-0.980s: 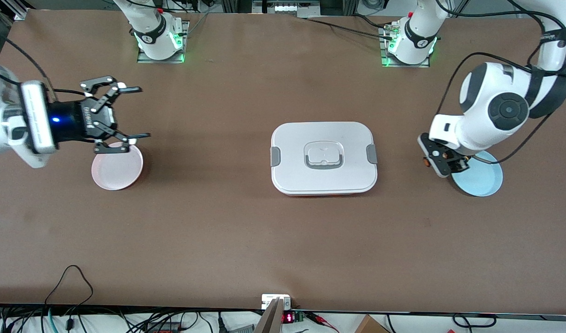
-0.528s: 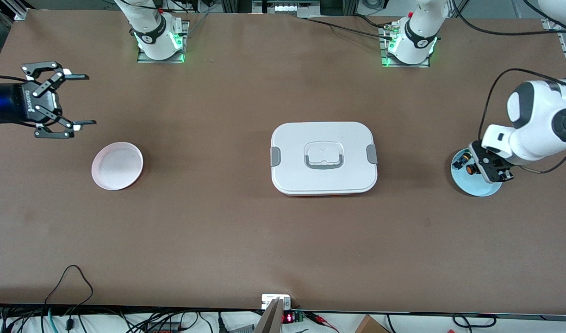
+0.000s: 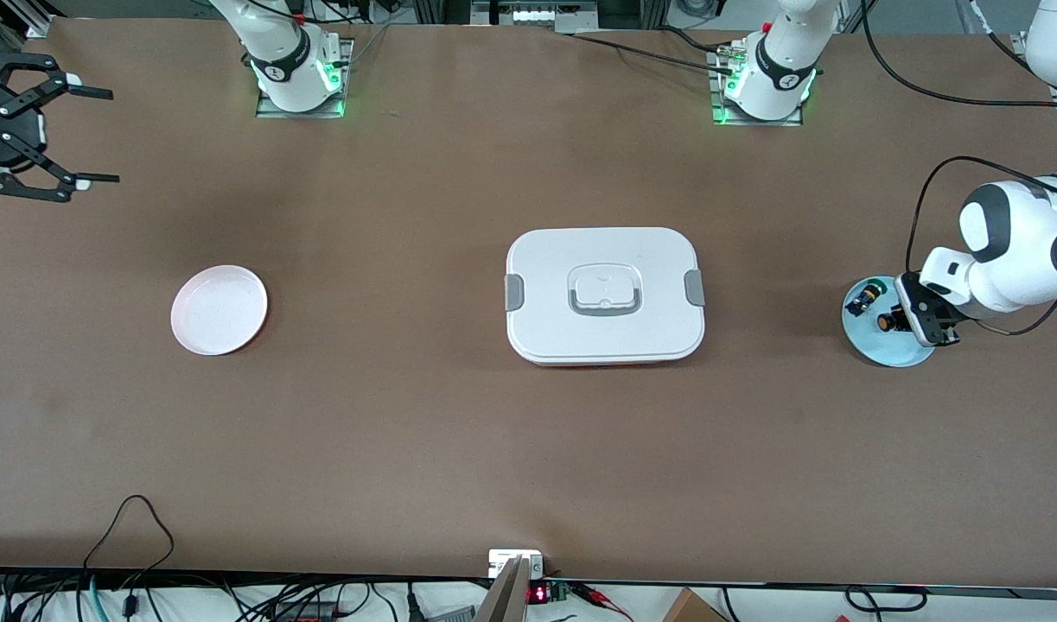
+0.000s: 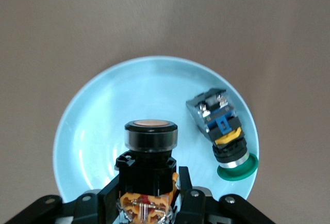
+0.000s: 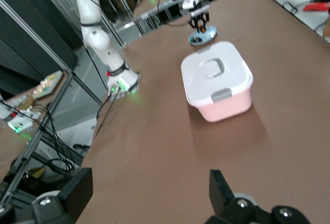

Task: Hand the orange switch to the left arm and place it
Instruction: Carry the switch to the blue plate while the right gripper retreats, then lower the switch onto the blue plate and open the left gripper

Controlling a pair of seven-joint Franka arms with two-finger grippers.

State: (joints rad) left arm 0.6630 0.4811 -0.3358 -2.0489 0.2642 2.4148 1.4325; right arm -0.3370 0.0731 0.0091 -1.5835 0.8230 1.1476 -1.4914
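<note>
Two switches over at the left arm's end of the surface (image 3: 528, 484), both at the pale blue dish (image 3: 891, 350). Orange switch (image 4: 151, 144) clamped in the left tool (image 4: 149, 203), cap facing outward, body pinched between the fingers, hovering just over the dish. Green-capped switch (image 4: 224, 133) lying on its side in the dish, apart from the held one and untouched; correctly left alone as the lookalike. Grip taken low on the body, now for setting the switch down in the blue dish. Left tool narrow, closed on the orange switch.

Right tool (image 3: 44, 130) spread wide and holding nothing, up over the corner of the surface at the right arm's end, clear of the pink dish (image 3: 219, 309); moving away, its handover already done.

White box (image 3: 604, 294) squarely in the middle of the surface, directly between the two dishes, lid on and latched. No carry past it remains, the switch being already at the blue dish. Judged stage: pickup, exchange and carry done, release into the blue dish not yet done. Main risk: a poor release in the dish, such as knocking the green-capped switch.
</note>
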